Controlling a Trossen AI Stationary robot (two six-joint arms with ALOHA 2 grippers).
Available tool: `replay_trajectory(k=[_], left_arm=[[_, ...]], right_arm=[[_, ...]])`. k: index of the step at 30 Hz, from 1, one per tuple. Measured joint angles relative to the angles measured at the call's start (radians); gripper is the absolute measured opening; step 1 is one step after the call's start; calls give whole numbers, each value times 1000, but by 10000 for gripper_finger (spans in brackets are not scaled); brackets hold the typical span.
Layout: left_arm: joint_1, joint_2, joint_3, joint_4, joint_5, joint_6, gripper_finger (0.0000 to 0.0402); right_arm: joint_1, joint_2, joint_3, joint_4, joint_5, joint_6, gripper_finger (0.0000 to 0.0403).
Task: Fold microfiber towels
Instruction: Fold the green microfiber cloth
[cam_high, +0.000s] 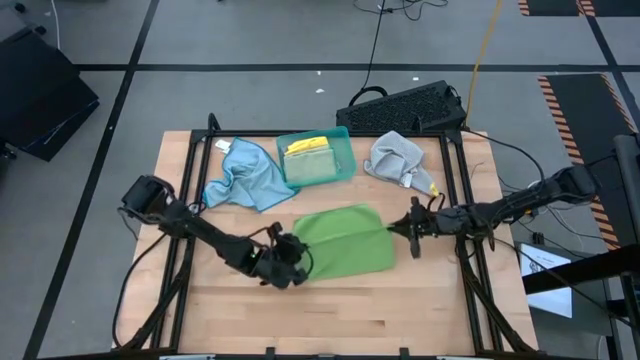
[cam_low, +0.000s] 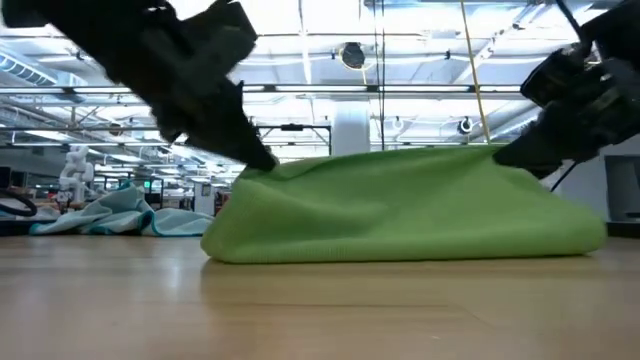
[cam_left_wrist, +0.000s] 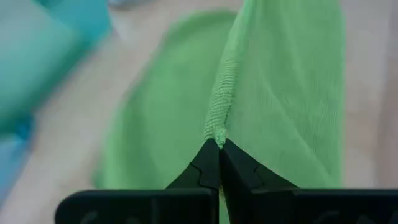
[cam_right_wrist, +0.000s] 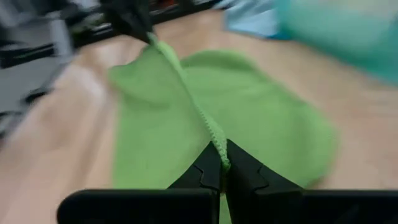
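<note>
A green microfiber towel (cam_high: 345, 242) lies mid-table, its body resting on the wood. One stitched edge is raised between my two grippers. My left gripper (cam_high: 298, 252) is shut on that edge at the towel's left side. My right gripper (cam_high: 393, 229) is shut on it at the right side. A light blue towel (cam_high: 243, 176) lies crumpled at the far left. A grey towel (cam_high: 397, 157) is bunched at the far right. A yellow towel (cam_high: 308, 146) and a green one (cam_high: 318, 168) lie in the teal tray (cam_high: 345, 135). My left gripper pinches the green towel's stitched edge (cam_left_wrist: 217, 124) between its two fingertips, at the towel's left end. The fingers slant down from the table's left. The edge runs raised from them toward the other gripper, and the cloth below lies on the table. My right gripper pinches the same stitched edge (cam_right_wrist: 210, 132) between its two fingertips, at the towel's right end. It comes in nearly level from the table's right. The edge stretches in a straight line to my left gripper (cam_right_wrist: 142, 30), and the cloth beneath rests on the table.
A black case-like box sits beyond the table's far edge, right of the middle. Bare wood stretches along the near edge (cam_high: 330, 320) in front of the green towel. Black frame rails (cam_high: 178, 270) run down both sides of the table.
</note>
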Motion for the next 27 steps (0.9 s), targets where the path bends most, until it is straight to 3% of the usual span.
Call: replay_trajectory(k=[3,9,13,19,25,27], left_arm=[[44,-26,1,-22,-20,75,5],[131,-44,2,-131,5,101,5],[160,-44,1,-162,91,102,5],[127,-89,1,-74,322,207,5],[51,-165,0,-68,382,227,5],[30,-178,0,-71,369,243,5]], right_arm=[[-49,0,0,23,51,-54,2],[-174,12,0,44,13,-104,2],[-210,56,-1,78,-92,-75,2],[-211,147,10,147,-259,-14,2],[-209,210,59,151,-575,18,2],[-211,211,66,153,-607,21,2]])
